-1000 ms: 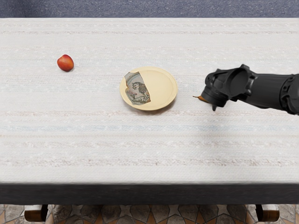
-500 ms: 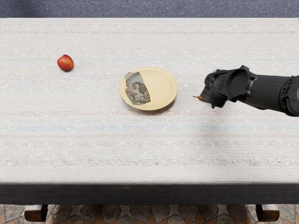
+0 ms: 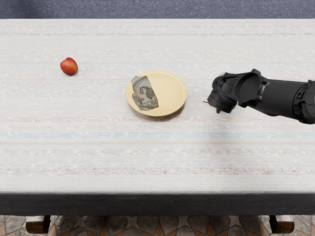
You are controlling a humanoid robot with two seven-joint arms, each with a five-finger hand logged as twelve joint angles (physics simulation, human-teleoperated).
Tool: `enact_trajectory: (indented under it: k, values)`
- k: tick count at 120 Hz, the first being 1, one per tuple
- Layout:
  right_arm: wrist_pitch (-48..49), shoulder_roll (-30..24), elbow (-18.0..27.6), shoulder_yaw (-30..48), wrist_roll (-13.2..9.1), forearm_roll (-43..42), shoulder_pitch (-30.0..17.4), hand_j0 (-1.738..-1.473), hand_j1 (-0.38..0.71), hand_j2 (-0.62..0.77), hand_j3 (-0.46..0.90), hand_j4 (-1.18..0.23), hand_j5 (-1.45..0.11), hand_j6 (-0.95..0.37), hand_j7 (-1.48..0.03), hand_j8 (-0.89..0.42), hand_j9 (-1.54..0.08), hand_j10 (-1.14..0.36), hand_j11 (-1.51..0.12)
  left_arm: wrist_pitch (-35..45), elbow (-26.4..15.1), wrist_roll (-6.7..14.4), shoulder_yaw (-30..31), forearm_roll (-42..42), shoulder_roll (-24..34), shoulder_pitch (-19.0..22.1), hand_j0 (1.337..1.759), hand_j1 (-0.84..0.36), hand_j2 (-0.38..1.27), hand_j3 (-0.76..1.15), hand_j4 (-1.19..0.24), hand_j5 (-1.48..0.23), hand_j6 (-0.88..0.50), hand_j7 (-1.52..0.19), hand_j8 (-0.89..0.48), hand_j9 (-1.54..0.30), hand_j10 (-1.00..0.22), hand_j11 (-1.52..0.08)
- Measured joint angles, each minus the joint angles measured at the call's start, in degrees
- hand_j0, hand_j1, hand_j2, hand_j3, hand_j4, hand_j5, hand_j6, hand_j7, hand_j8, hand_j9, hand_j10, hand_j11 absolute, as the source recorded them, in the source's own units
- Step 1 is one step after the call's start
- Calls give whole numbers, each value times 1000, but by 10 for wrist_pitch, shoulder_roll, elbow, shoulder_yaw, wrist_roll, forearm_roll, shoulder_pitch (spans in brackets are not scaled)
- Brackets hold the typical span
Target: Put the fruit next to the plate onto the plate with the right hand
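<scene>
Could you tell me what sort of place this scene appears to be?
Probably a simulated dining room: a cloth-covered table, a yellow plate and a red fruit on it, with patterned floor tiles below.

Right hand (image 3: 222, 97) over a mostly hidden fruit (image 3: 206, 102) beside the yellow plate (image 3: 172, 88), red fruit (image 3: 69, 66) well apart.

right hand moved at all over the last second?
Yes. The right hand has shifted slightly left, closing the gap to the right rim of the plate, which has not moved.
</scene>
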Motion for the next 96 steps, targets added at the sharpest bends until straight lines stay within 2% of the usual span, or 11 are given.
enact_trajectory:
  k: [96]
  values:
    - [9, -1, 5, -2, 0, 1, 2, -1658, 13, -59, 0, -305, -394, -306, -393, -305, -394, -304, -394, 0, 0, 0, 0, 0, 0, 0, 1658, 346, 0, 0, -2, -3, -2, -3, -2, -3, -2, -3]
